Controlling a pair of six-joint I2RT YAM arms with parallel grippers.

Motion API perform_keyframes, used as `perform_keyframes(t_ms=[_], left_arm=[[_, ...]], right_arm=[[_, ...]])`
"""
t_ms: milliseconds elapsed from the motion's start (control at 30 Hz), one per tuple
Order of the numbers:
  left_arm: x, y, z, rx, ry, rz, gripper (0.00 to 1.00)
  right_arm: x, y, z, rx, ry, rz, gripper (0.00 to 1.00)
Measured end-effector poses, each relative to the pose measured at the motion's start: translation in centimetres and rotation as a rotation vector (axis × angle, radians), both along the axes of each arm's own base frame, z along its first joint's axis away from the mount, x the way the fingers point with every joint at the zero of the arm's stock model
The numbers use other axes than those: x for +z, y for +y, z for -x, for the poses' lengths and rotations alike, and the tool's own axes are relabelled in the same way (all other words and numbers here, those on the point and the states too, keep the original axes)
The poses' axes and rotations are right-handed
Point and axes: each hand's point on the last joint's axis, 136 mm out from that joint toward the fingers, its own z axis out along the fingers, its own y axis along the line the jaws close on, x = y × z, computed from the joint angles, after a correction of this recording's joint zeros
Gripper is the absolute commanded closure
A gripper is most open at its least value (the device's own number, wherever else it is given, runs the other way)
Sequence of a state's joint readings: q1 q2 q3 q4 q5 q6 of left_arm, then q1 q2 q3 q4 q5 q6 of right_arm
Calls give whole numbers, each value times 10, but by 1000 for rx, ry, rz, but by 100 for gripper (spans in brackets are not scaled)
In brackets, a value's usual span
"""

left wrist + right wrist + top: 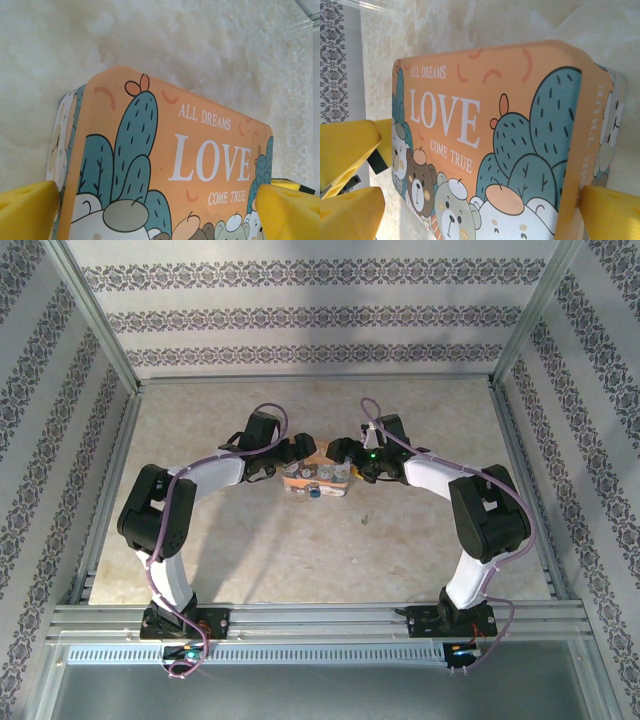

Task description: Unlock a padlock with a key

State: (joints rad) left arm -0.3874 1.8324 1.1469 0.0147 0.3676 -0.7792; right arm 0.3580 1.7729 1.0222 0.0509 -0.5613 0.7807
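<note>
Box point(318, 478): mid-desk point(250, 550), between the arms, likely so both can reach it.
Left claw point(155, 214): apart, straddling the box's left end, not clamped.
Right claw point(480, 214): apart, straddling the right end.
Padlock point(313, 494): blue speck at the box's near edge.
Key: too small to find.

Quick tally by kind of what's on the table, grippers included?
grippers: 2, left gripper and right gripper, both open
box: 1
padlock: 1, probably the blue speck at the box's near side
key: 0 made out, too small to tell
total: 4
</note>
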Motion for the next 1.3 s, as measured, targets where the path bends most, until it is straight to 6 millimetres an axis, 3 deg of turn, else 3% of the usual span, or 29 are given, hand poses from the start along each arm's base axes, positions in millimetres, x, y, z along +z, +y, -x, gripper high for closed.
perform_keyframes(t_ms=[233,400,533,700,767,867,1033,1167,1300], left_arm=[[14,-8,-14,-43,-25,38,1],[30,-7,-16,-71,-58,61,1],[56,15,-10,-49,-119,53,1],[101,44,22,-20,-245,17,1],[114,56,43,-5,-297,-2,1],[116,74,68,37,-334,-35,1],[87,100,101,111,-310,-94,1],[68,112,111,152,-273,-132,1],[67,115,111,175,-269,-141,1]], right_arm=[[0,-8,19,4,24,103,2],[22,-29,35,0,-28,214,3],[43,-50,54,11,-74,312,17],[48,-73,86,43,-55,420,32],[42,-80,103,65,-24,466,37],[26,-81,127,124,33,525,43],[-8,-75,151,212,133,597,52],[-36,-68,157,264,208,638,55],[-55,-60,157,302,258,679,56]])
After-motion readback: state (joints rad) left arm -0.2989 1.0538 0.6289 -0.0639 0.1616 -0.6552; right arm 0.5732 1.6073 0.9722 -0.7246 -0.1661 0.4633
